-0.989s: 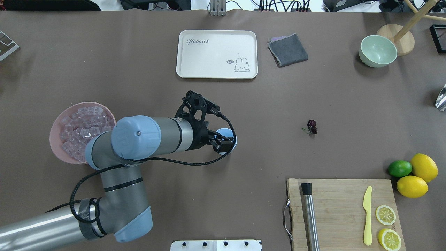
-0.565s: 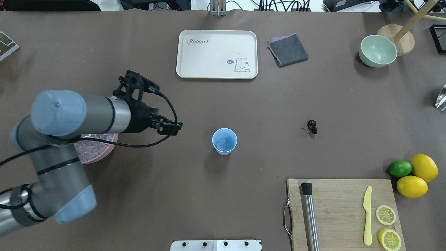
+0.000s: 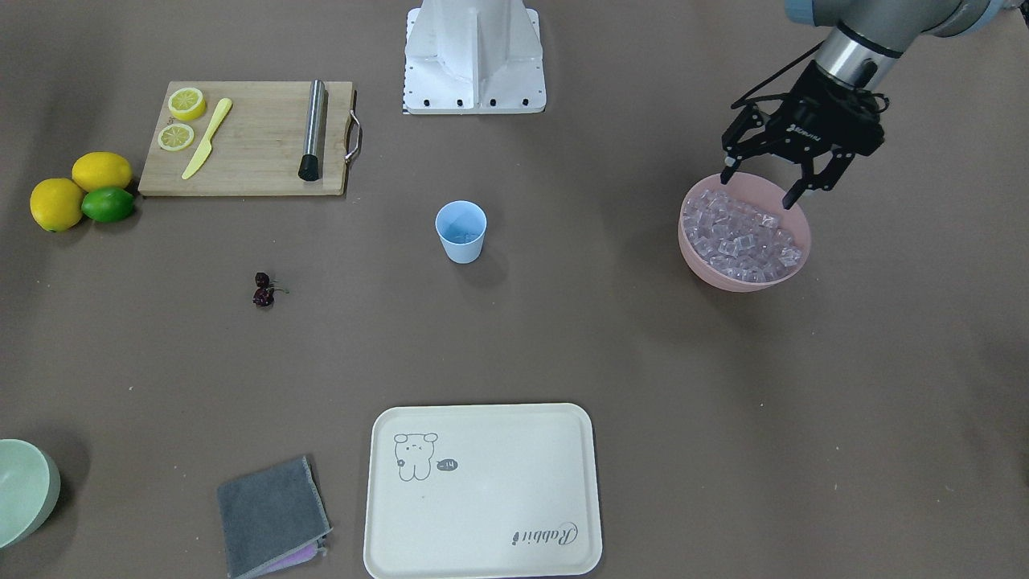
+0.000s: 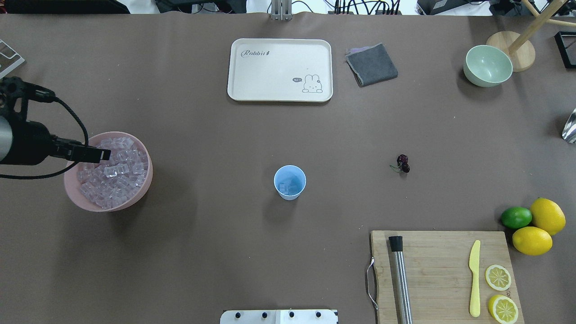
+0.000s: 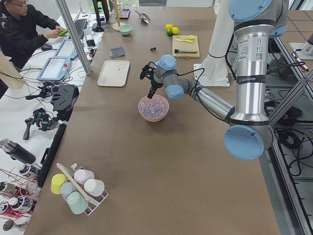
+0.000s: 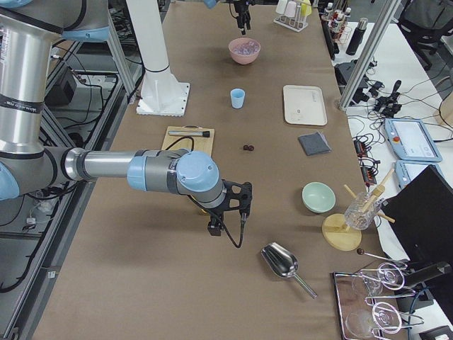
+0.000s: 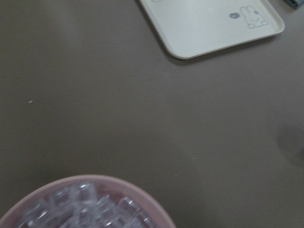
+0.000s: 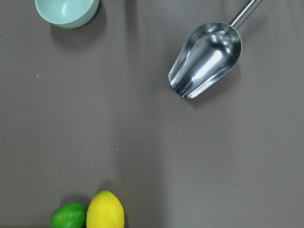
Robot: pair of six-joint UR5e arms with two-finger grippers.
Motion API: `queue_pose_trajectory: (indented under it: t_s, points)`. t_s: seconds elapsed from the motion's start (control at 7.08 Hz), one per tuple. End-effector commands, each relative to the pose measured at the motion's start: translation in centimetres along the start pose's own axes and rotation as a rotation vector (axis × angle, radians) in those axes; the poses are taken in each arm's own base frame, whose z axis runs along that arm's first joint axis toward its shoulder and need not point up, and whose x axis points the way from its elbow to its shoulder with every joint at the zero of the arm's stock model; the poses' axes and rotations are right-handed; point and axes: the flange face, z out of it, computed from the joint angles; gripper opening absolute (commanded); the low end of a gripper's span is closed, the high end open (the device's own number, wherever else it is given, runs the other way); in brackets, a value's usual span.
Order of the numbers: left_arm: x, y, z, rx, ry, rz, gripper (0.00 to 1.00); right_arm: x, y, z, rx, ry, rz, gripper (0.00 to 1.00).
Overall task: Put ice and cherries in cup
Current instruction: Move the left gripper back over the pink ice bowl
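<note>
The light-blue cup [image 4: 290, 182] stands upright mid-table, also in the front view [image 3: 461, 232], with a few ice cubes [image 4: 287, 186] in it. The rest of the ice [image 4: 112, 168] fills a pink bowl [image 4: 137, 195] on the left; it also shows in the front view [image 3: 739, 237] and the left wrist view [image 7: 80, 209]. My left gripper [image 3: 760, 191] is open and empty, hovering just above the bowl's near rim; it also shows in the overhead view [image 4: 101, 155]. The cherries [image 4: 402, 164] lie on the table right of the cup. My right gripper [image 6: 226, 225] shows only in the right side view; it is empty, but I cannot tell whether it is open or closed.
A cream tray [image 4: 280, 69] and grey cloth [image 4: 371, 64] lie at the far side. A pale green bowl [image 4: 488, 65] is far right. A cutting board [image 4: 443, 274] holds a metal rod, yellow knife and lemon slices. Lemons and a lime [image 4: 516, 217] sit beside it. A metal scoop [image 8: 206, 59] lies near the right arm.
My left arm has swung left from over the cup to above the pink bowl of ice. The cup now stands uncovered with ice in it.
</note>
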Motion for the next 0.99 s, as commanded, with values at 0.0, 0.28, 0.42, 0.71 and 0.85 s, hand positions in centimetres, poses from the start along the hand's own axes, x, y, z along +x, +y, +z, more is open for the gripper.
queue_pose_trajectory:
  t_s: [0.0, 0.28, 0.42, 0.71, 0.85]
  points:
    - [-1.0, 1.0, 0.0, 0.01, -0.045, -0.128, 0.98, -0.4, -0.2, 0.2, 0.001, -0.003, -0.022, 1.0]
    - [-0.5, 1.9, 2.1, 0.02, -0.162, -0.123, 0.98, -0.5, -0.2, 0.5, -0.003, -0.003, -0.029, 1.0]
    - [0.2, 2.4, 3.1, 0.019, -0.173, -0.111, 0.98, -0.5, -0.1, 0.5, -0.003, -0.002, -0.029, 1.0]
    - [1.2, 3.5, 5.5, 0.01, -0.193, -0.084, 0.97, -0.4, 0.0, 0.6, -0.002, -0.002, -0.03, 1.0]
    - [1.7, 3.8, 6.1, 0.002, -0.187, -0.075, 0.97, -0.4, 0.0, 0.6, -0.003, -0.002, -0.029, 1.0]
